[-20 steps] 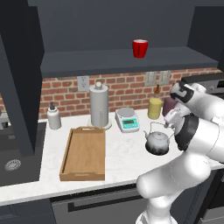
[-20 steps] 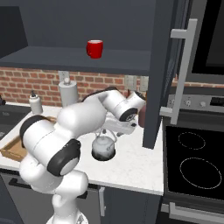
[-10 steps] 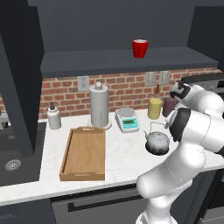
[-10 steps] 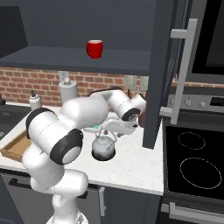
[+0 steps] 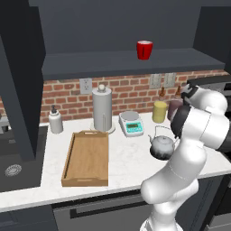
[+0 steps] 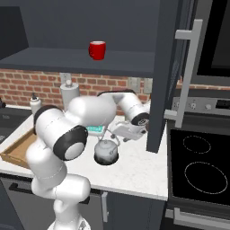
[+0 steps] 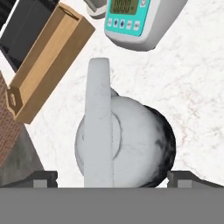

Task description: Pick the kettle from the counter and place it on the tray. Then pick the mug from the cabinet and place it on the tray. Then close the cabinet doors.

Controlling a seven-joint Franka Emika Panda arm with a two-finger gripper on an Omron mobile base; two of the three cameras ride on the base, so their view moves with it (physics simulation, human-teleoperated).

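The squat grey metal kettle (image 5: 161, 145) (image 6: 106, 152) stands on the white counter (image 5: 128, 160), right of the wooden tray (image 5: 86, 158). My gripper (image 6: 117, 134) hangs just above the kettle, open. In the hand view the kettle (image 7: 135, 140) lies directly under the gripper (image 7: 112, 177), its arched handle (image 7: 98, 122) running up the middle and one fingertip low on each side. The tray (image 7: 48, 61) lies beyond, with nothing on it. The red mug (image 5: 144, 49) (image 6: 97, 49) stands on the cabinet shelf (image 5: 126, 63). Both cabinet doors (image 5: 20, 81) (image 6: 161, 76) stand open.
Behind the kettle sit a teal kitchen scale (image 5: 131, 122) (image 7: 131, 17), a tall grey cylinder (image 5: 102, 110), a yellow canister (image 5: 159, 111), a maroon canister (image 5: 173, 108) and a small bottle (image 5: 55, 119). The dark sink (image 5: 13, 158) is at the left, a black cooktop (image 6: 197, 166) at the right.
My hand has come slightly down and to the right, jaws still open. The kettle, tray and mug have not moved.
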